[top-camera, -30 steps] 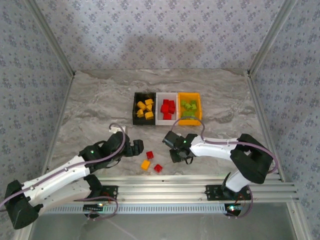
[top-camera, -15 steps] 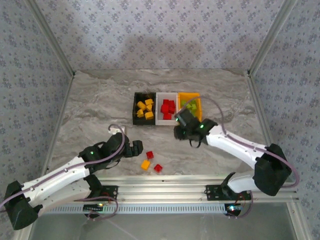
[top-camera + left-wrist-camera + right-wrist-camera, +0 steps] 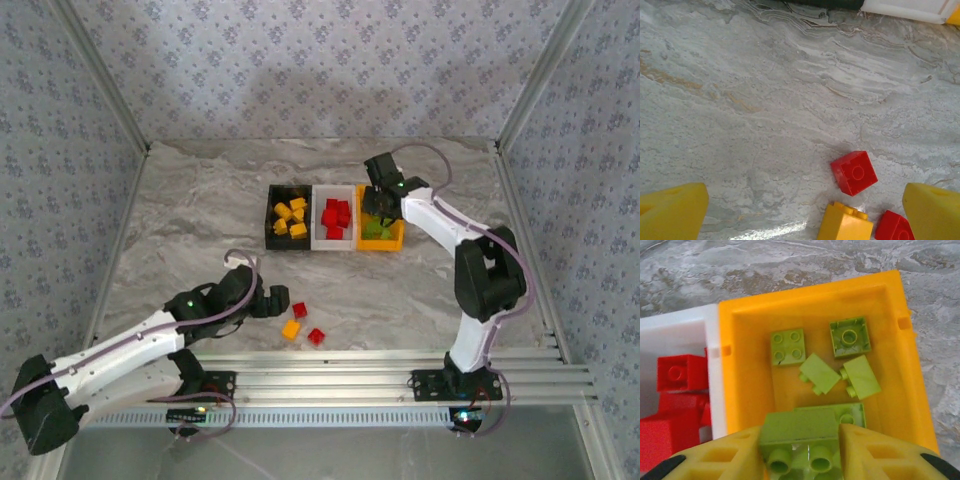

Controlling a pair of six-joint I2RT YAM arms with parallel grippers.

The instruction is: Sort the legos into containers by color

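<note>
My right gripper [image 3: 378, 205] hangs over the orange container [image 3: 381, 245], and in the right wrist view it [image 3: 800, 455] is shut on a light green lego [image 3: 799, 430] just above that bin's wall [image 3: 747, 385]. Several green legos [image 3: 788, 346] lie inside. The white container [image 3: 333, 244] holds red legos [image 3: 679, 372] and the black container [image 3: 270, 238] holds yellow ones. My left gripper [image 3: 280, 300] is open, low over the table beside three loose legos: a red one [image 3: 854, 172], a yellow-orange one [image 3: 845, 224] and another red one [image 3: 894, 227]. Nothing sits between its yellow fingers [image 3: 672, 212].
The marble tabletop [image 3: 200, 200] is bounded by patterned walls and metal posts. An aluminium rail [image 3: 330, 385] runs along the near edge with both arm bases on it. The three bins stand joined in a row at mid-table.
The right arm swung from the near table up and back to above the orange bin, carrying the green lego. The left arm has barely moved.
</note>
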